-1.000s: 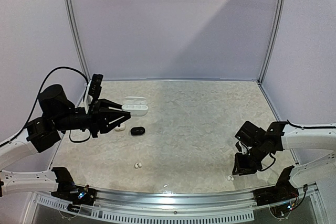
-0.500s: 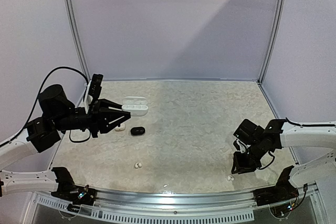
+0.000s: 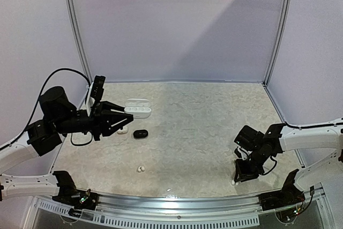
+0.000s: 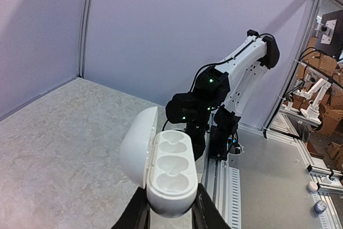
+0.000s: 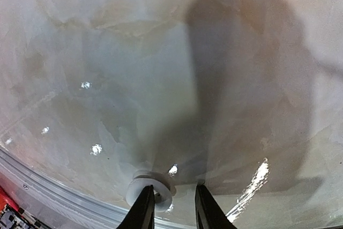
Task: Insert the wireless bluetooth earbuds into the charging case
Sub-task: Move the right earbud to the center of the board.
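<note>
Small white pebble-like earbud [image 5: 153, 192] on marbled tabletop [image 5: 80, 52], 5 o'clock corner, at 9 o'clock of right gripper [image 5: 174, 210] gap, partly hidden by finger; slightly parted, empty jaws. Open white charging case [image 4: 169, 172] clamped in left gripper [image 4: 170, 215].

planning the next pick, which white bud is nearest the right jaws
The white bud at the near right, by the right gripper; the other white buds lie to the left.

White earbud [image 5: 138, 188] on marbled table [image 5: 80, 52], at one fingertip of right gripper [image 5: 173, 211], jaws parted
</note>
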You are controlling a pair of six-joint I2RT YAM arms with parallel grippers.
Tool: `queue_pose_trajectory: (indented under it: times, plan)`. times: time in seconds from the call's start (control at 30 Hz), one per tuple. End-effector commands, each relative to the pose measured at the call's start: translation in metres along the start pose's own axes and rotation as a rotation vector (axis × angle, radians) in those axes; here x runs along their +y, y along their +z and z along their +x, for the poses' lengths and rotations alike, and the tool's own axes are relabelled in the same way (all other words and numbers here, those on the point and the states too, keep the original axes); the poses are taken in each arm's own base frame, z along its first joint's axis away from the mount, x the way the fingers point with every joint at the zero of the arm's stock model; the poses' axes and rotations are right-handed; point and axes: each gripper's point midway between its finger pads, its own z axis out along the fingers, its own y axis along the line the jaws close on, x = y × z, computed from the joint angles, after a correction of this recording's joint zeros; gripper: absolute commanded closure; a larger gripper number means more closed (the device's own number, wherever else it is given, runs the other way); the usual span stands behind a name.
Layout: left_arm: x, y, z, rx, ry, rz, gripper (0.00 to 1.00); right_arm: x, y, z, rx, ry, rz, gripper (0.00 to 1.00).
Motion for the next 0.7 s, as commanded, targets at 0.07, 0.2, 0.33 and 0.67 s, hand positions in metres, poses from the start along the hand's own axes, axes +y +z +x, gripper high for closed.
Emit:
queue_pose_trajectory:
  times: [0.07,0.2,0.33,0.67]
  plan:
    - [0.006,-0.002,0.002,0.007,0.008,-0.024,1.00,0.000,0.009,0.012,0.029,-0.003,-0.009,0.76]
    - [0.006,-0.002,0.002,0.008,0.009,-0.024,1.00,0.007,0.007,0.016,0.023,-0.015,-0.022,0.78]
    - [0.006,-0.002,0.003,0.009,0.008,-0.026,1.00,0.012,0.010,0.023,0.030,-0.011,-0.034,0.78]
    - [0.006,-0.001,0.003,0.009,0.006,-0.027,1.00,0.027,0.005,0.027,0.039,-0.007,-0.050,0.74]
